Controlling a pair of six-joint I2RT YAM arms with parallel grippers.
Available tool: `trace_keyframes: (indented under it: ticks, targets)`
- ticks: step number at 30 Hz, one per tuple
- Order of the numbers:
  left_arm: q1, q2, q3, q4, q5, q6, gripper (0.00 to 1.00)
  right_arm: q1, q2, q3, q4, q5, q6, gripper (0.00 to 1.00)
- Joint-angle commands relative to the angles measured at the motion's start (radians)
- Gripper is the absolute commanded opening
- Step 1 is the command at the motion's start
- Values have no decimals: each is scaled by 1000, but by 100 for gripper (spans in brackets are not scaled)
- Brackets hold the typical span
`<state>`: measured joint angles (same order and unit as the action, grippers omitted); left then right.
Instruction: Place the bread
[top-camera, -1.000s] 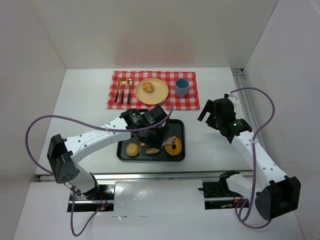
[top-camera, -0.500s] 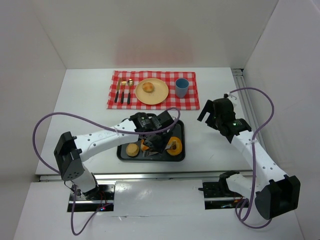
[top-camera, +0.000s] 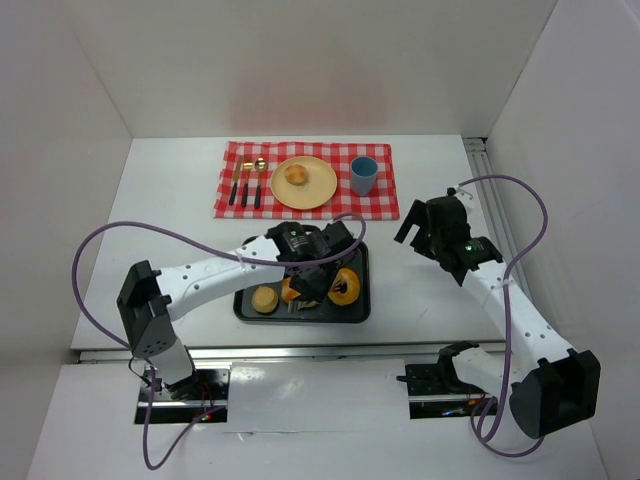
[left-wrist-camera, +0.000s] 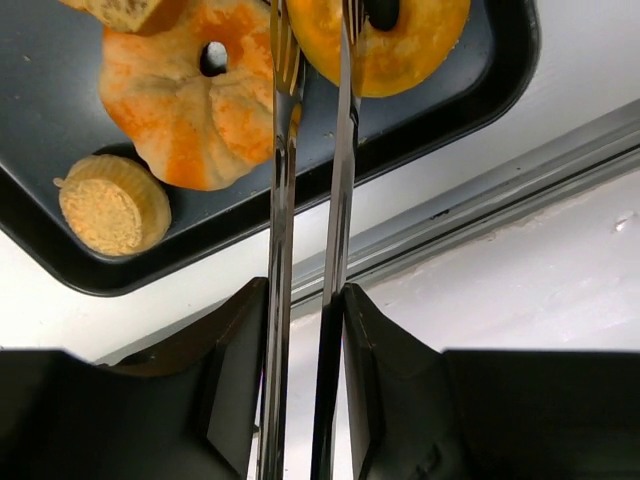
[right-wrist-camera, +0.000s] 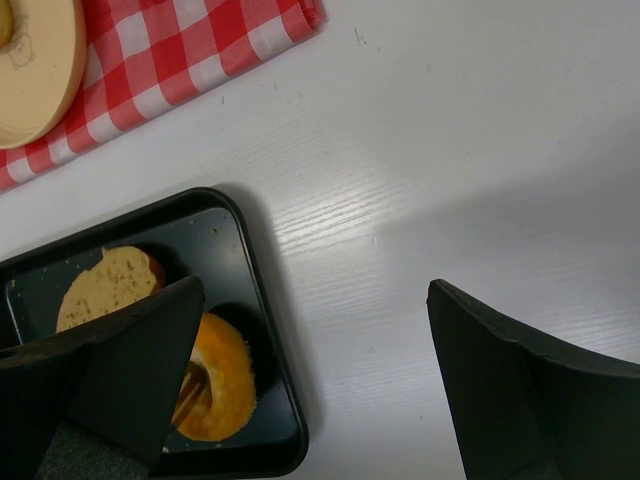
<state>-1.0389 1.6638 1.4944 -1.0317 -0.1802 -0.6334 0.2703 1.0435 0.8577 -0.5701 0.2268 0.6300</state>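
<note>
Beyond the tray (top-camera: 250, 315), a red checked cloth (top-camera: 380, 205) carries three pieces of cutlery (top-camera: 246, 183), one yellow plate (top-camera: 322, 188) and one blue cup (top-camera: 363, 175); a single roll (top-camera: 296, 174) sits on the plate. One black tray lies on the bench (top-camera: 170, 200); it holds, from the left, a small round muffin (top-camera: 265, 298), a pumpkin-shaped bun (top-camera: 292, 290) and a ring-shaped bread (top-camera: 345, 287); a fourth, flat tan piece (right-wrist-camera: 108, 287) shows only in the wrist views, at the tray's far side. The left arm reaches across from the tray's near-left side, its wrist over the tray's middle; the left hand (left-wrist-camera: 305, 320) is clamped on a pair of metal tongs (left-wrist-camera: 280, 200), whose two blades run close together and point down between the bun and the ring; the tips are cut off. The right arm stands right of the tray; the right hand (right-wrist-camera: 315, 300) is spread wide, nothing between its fingers.
</note>
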Motion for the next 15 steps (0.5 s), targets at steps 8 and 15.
trace_keyframes:
  ticks: [8,15]
  targets:
    - [127,-53,225,-73,-90,67,33,-5,-8,-5,-2,5,-12,100]
    - [376,86,469,11,-154,132,33,-5,-17,-5,-2,5,-21,100]
